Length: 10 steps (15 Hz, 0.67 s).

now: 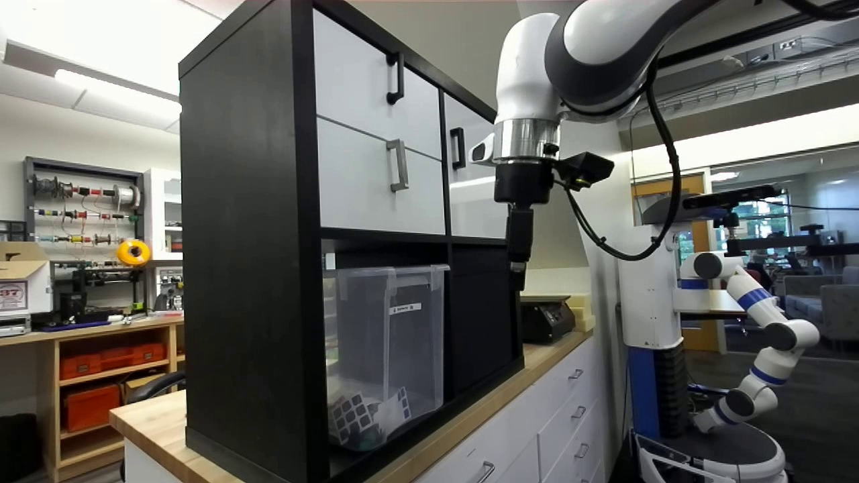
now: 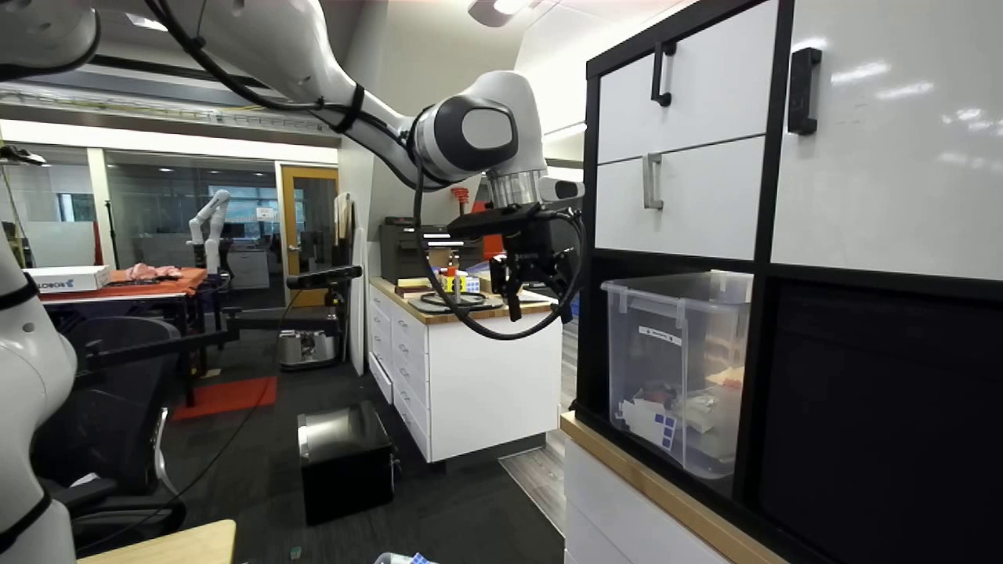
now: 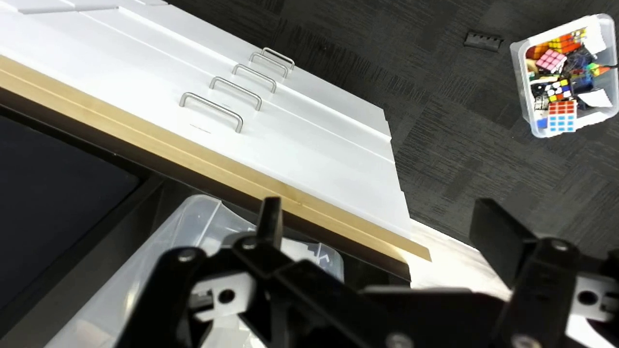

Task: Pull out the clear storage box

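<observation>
The black two-fingered claw (image 3: 379, 227) hangs spread outside the boxy black shelf unit (image 1: 241, 235), whose lower compartment holds the see-through frosted plastic storage box (image 2: 657, 368).

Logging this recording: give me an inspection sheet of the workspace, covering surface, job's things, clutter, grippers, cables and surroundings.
Surface: wooden countertop bearing a black shelf unit.
Job's things: clear storage box in a lower compartment, not pulled out; label on its front, grid-patterned pieces inside.
Clutter: open plastic bin of puzzle cubes on the carpeted floor.
Grippers: the gripper is open, jaws wide apart, nothing between them.
Cables: a black cable hangs in a loop beside the gripper.
Surroundings: wire-spool rack, white-and-blue mobile robot.
</observation>
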Each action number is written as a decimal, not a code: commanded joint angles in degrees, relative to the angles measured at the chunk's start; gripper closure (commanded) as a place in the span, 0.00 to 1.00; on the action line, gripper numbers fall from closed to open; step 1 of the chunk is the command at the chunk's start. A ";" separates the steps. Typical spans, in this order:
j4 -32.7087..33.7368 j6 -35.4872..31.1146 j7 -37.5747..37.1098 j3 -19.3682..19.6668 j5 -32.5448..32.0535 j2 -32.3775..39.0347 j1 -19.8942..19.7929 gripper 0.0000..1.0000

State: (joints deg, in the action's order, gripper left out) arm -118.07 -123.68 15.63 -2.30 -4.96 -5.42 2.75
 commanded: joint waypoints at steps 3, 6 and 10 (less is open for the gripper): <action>-2.10 -8.65 1.41 -0.04 -3.16 0.67 -0.01 0.00; -1.20 -12.44 2.17 0.31 -4.86 2.34 -0.35 0.00; -0.08 -17.52 4.98 1.08 -5.70 4.59 -0.86 0.00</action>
State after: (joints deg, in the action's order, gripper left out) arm -119.33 -137.59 17.77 -1.79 -9.63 -2.42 2.49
